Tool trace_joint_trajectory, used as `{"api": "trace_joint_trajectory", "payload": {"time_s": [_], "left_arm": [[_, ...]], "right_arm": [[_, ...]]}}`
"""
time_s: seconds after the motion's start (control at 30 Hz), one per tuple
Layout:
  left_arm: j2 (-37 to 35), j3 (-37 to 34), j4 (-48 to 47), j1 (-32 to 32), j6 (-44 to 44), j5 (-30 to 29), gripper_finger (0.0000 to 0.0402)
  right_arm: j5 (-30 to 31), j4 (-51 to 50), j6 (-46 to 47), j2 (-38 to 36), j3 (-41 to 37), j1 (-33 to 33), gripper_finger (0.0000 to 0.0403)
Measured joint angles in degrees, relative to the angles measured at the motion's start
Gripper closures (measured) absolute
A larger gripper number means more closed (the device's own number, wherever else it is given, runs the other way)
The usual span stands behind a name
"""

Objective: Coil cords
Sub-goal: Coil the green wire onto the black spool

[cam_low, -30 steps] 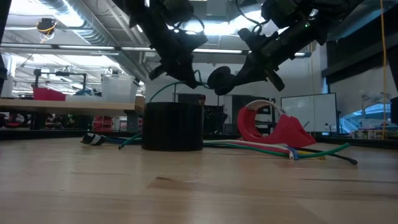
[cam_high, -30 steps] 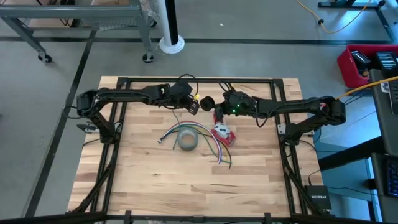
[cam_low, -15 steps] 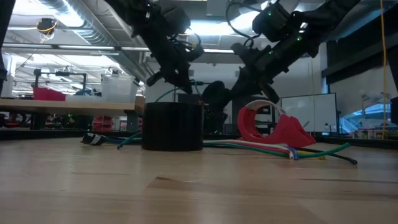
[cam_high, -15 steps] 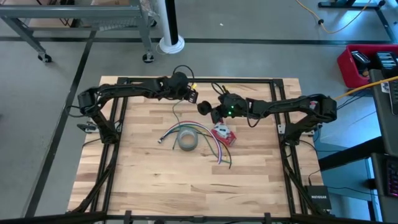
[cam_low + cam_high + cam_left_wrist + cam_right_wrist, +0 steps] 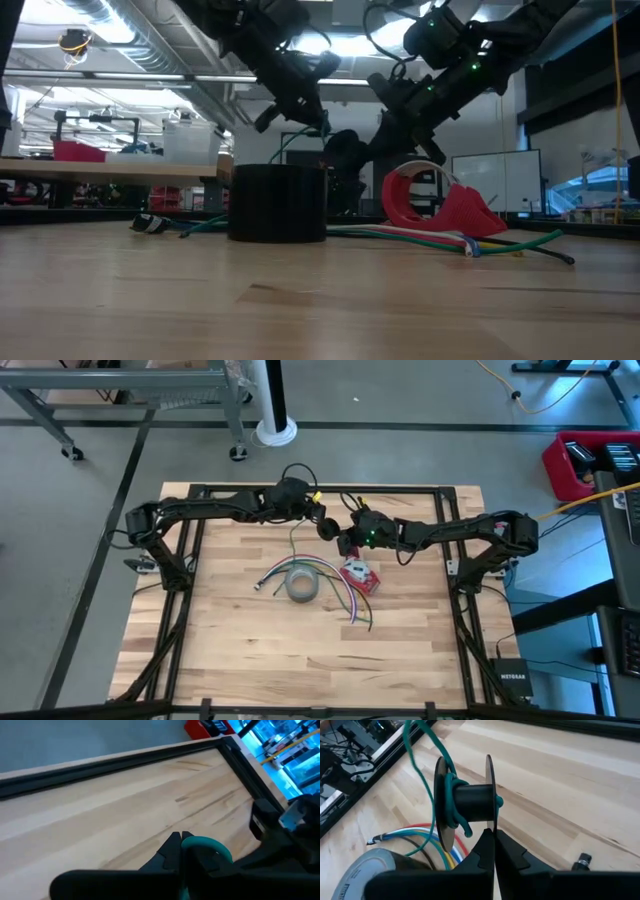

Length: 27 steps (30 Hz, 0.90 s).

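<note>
I have the left gripper [image 5: 313, 512] up near the back rail of the table [image 5: 230, 650], fingers pinched shut on the green cord [image 5: 422, 765]. From there the cord runs rightward and down to the black spool [image 5: 465, 800], where a few turns already wrap the hub. The spool's axis lies roughly level, across the line between the two arms. The right gripper [image 5: 342, 538] sits just right of the spool, fingers closed on one flange [image 5: 490, 795]. A second ago the left gripper hung lower and nearer the grey tape roll [image 5: 301, 585]; it has since swung back and right. Loose coloured cords [image 5: 345, 600] fan out beside the roll, next to the red tape dispenser [image 5: 360, 576].
</note>
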Motion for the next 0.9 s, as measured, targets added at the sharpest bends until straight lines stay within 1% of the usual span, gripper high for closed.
{"api": "trace_joint_trajectory", "payload": {"time_s": [0.13, 0.3, 0.43, 0.53, 0.6, 0.83, 0.9], "left_arm": [[-0.01, 0.00, 0.07, -0.97, -0.15, -0.18, 0.0401], [-0.01, 0.00, -0.34, 0.61, 1.26, -3.77, 0.0401], [-0.01, 0.00, -0.36, 1.96, 1.22, -6.36, 0.0401], [-0.01, 0.00, -0.18, 2.08, 0.70, -6.91, 0.0401], [-0.01, 0.00, 0.17, 2.04, -0.22, -7.12, 0.0401], [0.87, 0.01, 4.58, 0.13, -0.41, -7.69, 0.0401], [0.97, 0.02, 4.00, -0.16, -0.32, -7.64, 0.0401]], "right_arm": [[-0.36, 0.42, 0.55, 0.02, -0.02, 0.04, 0.0400], [-4.35, 0.78, 2.64, 0.01, -0.02, 0.07, 0.0400], [-9.21, 2.48, 3.55, -0.04, -0.02, -0.07, 0.0400], [-10.70, 3.13, 3.56, -0.04, -0.02, 0.04, 0.0400], [-9.35, 3.04, 3.54, -0.04, -0.02, 0.02, 0.0400], [2.86, 2.39, 3.32, -0.02, -0.04, 0.07, 0.0400], [6.58, 2.36, 3.19, -0.02, -0.07, 0.09, 0.0400]]}}
